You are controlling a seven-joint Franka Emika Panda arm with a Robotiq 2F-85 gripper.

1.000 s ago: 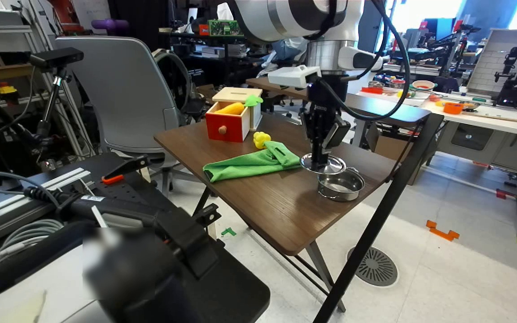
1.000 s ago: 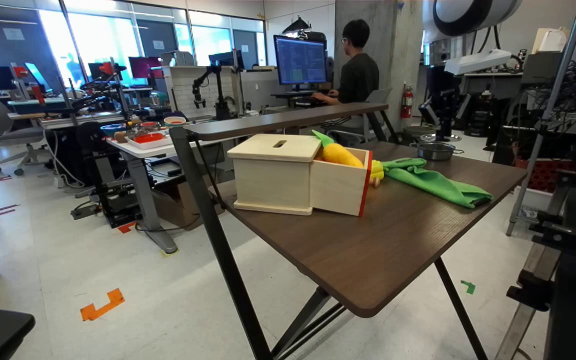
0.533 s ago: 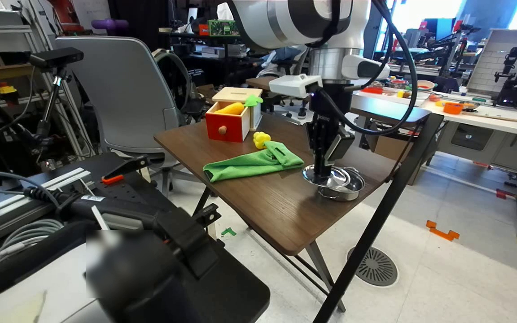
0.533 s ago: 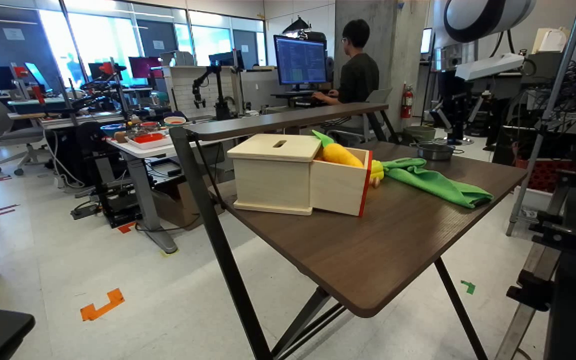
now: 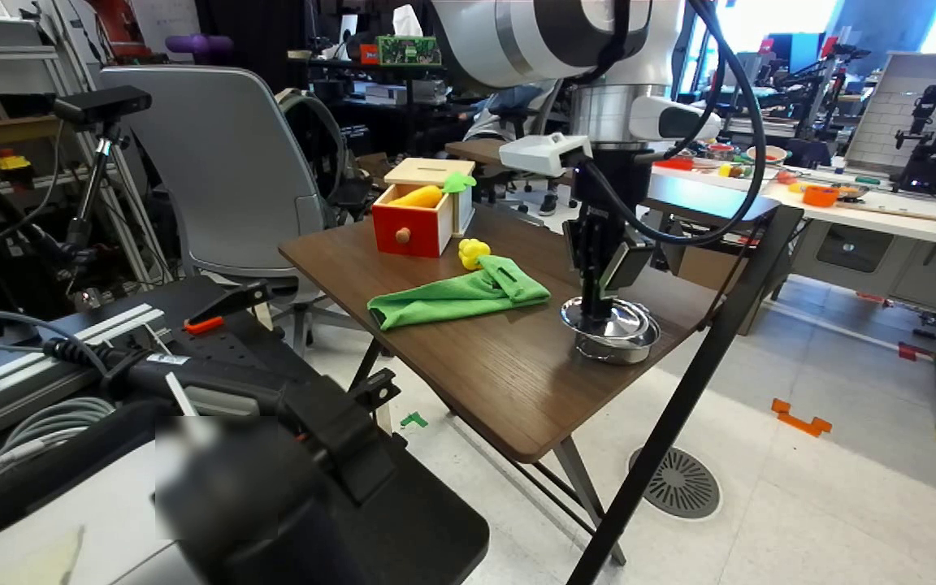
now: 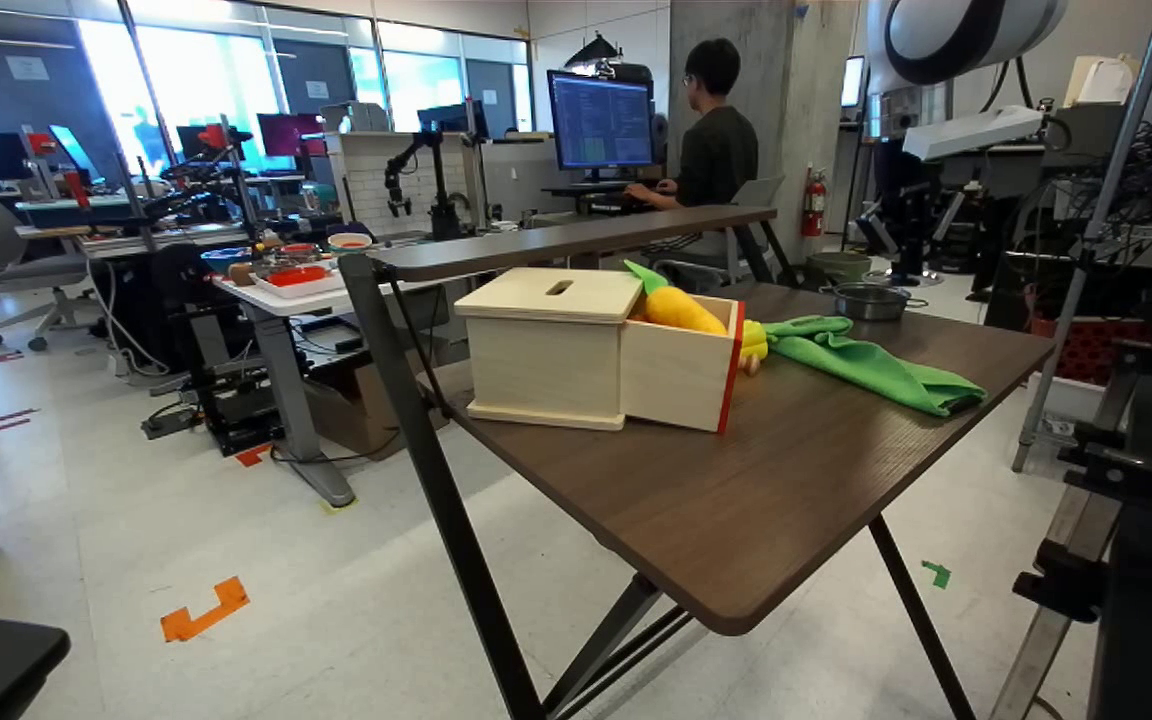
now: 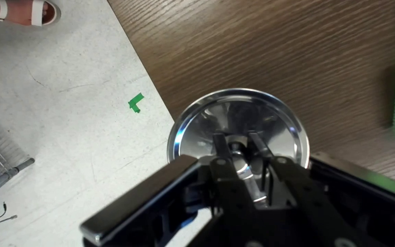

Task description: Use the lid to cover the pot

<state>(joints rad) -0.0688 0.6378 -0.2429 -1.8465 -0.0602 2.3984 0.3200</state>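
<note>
The lid (image 5: 629, 322) is a round silvery metal disc with a knob. My gripper (image 5: 596, 313) is shut on its knob, and the wrist view shows the fingertips (image 7: 237, 135) on either side of the knob, over the lid (image 7: 197, 144). The pot (image 5: 618, 354) is small, shallow and silver, and stands on the table. The lid is roughly level and overlaps the pot in an exterior view, set off to the left. In an exterior view the lid (image 6: 926, 279) appears behind and right of the pot (image 6: 868, 305). I cannot tell whether they touch. The pot is hidden in the wrist view.
A green cloth (image 5: 468, 294) lies left of the pot on the brown table (image 5: 509, 382). A yellow toy (image 5: 473, 253) and a red-fronted wooden box (image 5: 413, 230) stand farther back. The table edge (image 7: 156, 90) is close to the lid. A person's foot (image 7: 17, 13) shows on the floor.
My gripper and the lid came down, then moved right in an exterior view, so the lid now overlaps more of the pot. The pot, cloth and box have not moved.
</note>
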